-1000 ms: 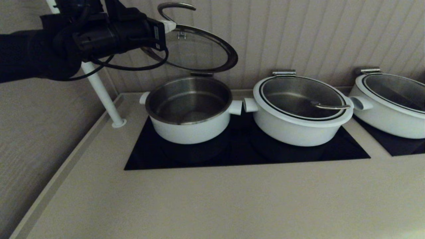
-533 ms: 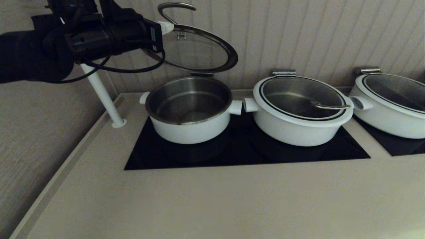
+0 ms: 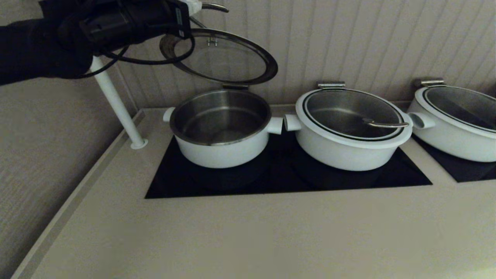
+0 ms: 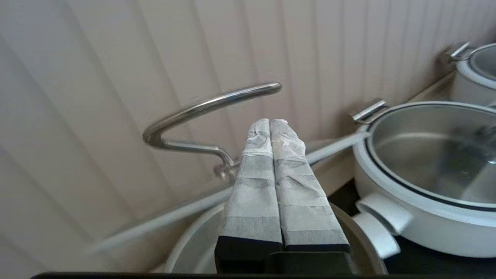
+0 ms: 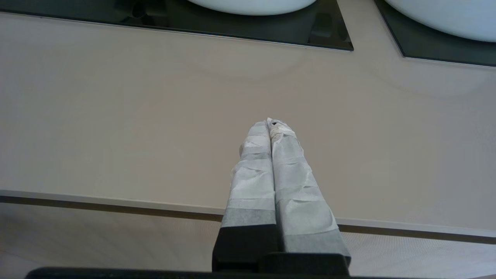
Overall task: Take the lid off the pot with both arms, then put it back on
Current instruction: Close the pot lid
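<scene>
lid (image 3: pixel 224 58) tilted up behind pot (image 3: pixel 221 128), lidded pots (image 3: pixel 350 130) right

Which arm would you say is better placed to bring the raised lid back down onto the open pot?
Left. The left gripper is up by the lid, above the pot; the right gripper is low over the counter.

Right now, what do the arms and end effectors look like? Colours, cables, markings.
The left arm is bulky and black, with loose black cables looping under the wrist and a small label by the left end effector. Both it and the right end effector have two long tapered fingers wrapped in crinkled white tape on black bases.
</scene>
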Motion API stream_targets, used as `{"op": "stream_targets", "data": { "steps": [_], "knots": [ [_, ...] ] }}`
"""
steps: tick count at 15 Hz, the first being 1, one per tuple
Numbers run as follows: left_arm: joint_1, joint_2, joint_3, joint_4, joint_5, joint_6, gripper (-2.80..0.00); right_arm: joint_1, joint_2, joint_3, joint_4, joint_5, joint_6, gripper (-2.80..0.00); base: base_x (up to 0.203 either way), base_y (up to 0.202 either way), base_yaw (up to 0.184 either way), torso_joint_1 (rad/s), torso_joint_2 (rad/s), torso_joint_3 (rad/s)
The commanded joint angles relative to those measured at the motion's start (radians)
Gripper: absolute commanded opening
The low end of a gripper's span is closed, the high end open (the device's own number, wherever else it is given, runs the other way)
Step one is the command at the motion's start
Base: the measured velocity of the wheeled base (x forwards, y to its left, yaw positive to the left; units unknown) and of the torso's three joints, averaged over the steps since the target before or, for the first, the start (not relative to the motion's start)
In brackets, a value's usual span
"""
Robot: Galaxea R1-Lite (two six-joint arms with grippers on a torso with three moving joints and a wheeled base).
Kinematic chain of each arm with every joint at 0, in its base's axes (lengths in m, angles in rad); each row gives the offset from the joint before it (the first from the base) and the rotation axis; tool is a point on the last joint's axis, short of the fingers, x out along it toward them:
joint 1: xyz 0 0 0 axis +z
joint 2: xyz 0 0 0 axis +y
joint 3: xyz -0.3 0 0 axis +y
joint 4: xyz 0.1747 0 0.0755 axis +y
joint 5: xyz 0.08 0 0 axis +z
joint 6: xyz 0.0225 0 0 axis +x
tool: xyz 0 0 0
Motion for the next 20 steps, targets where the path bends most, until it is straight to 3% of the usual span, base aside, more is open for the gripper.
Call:
{"op": "stream_targets", "data": {
  "steps": [1, 20],
  "knots": [
    [0.01, 0.064, -0.035, -0.002, -0.002, 0.007, -2.8, 0.0, 0.0, 0.0, 0.0, 0.001, -0.001, -2.8, 0.0, 0.0, 0.0, 0.0, 0.0, 0.0],
    [0.047, 0.074, 0.0, 0.005, -0.003, 0.048, -2.8, 0.0, 0.0, 0.0, 0.0, 0.001, -0.001, -2.8, 0.0, 0.0, 0.0, 0.0, 0.0, 0.0]
  ]
}}
